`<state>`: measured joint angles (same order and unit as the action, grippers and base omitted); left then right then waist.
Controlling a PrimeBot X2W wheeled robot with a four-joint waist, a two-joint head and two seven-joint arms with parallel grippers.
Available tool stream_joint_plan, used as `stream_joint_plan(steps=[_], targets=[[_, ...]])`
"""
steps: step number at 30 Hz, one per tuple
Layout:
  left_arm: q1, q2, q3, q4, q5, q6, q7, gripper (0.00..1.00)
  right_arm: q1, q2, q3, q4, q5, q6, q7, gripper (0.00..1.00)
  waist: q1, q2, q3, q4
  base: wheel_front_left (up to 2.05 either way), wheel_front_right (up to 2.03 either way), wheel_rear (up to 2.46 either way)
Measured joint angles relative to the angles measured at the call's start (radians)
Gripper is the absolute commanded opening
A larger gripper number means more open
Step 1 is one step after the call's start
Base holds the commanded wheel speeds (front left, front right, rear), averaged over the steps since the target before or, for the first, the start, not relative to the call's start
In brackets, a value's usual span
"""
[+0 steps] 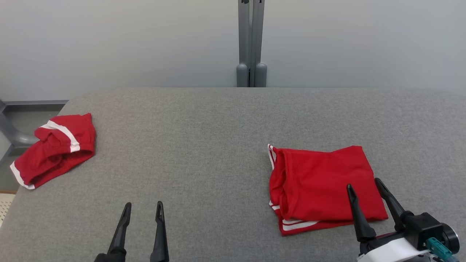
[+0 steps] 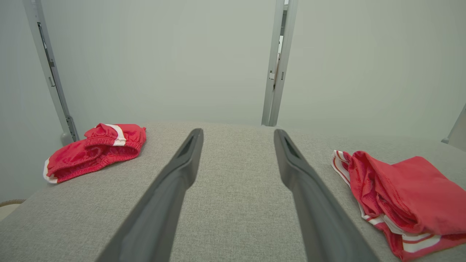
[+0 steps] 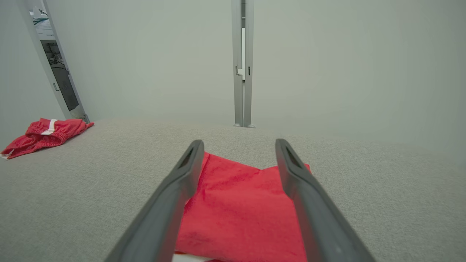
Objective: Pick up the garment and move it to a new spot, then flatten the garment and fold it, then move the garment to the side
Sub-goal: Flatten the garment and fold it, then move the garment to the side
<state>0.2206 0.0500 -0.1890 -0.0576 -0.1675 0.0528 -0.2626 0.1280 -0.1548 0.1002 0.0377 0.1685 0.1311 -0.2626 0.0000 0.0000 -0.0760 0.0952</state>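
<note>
Now, from the head, we see the red folded garment [image 1: 320, 185] lying on the right part of the grey surface [image 1: 204, 145]; the right tool [image 1: 364, 183] stands open over its near corner and holds nothing. The left tool [image 1: 143, 204] is open and empty. From the left wrist, a crumpled garment [image 2: 94, 151] lies at the far left. From the right wrist, the folded garment [image 3: 240, 211] shows between the spread sides of the right tool [image 3: 239, 142].
</note>
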Motion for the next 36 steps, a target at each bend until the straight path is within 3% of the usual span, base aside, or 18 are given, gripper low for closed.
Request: stream_joint_plan(steps=[21, 30, 36], targets=[[0.004, 0.0, -0.021, 0.018, 0.002, -0.004, 0.0, 1.0, -0.002, 0.005, 0.022, 0.033, 0.012, 0.0, 0.0, 1.0, 0.0, 0.0, -0.001, 0.003, 0.0, 0.0, 0.0], [-0.006, 0.0, -0.039, 0.018, 0.0, -0.004, 0.0, 1.0, -0.109, -0.039, 0.099, 0.118, 0.132, 0.0, 0.0, 1.0, 0.0, 0.0, 0.034, 0.002, 0.0, 0.0, 0.0], [-0.021, 0.0, -0.059, 0.023, 0.0, -0.004, 0.0, 1.0, -0.172, -0.107, 0.137, 0.175, 0.288, 0.0, 0.0, 1.0, 0.0, 0.0, 0.056, 0.007, 0.0, 0.0, 0.0]])
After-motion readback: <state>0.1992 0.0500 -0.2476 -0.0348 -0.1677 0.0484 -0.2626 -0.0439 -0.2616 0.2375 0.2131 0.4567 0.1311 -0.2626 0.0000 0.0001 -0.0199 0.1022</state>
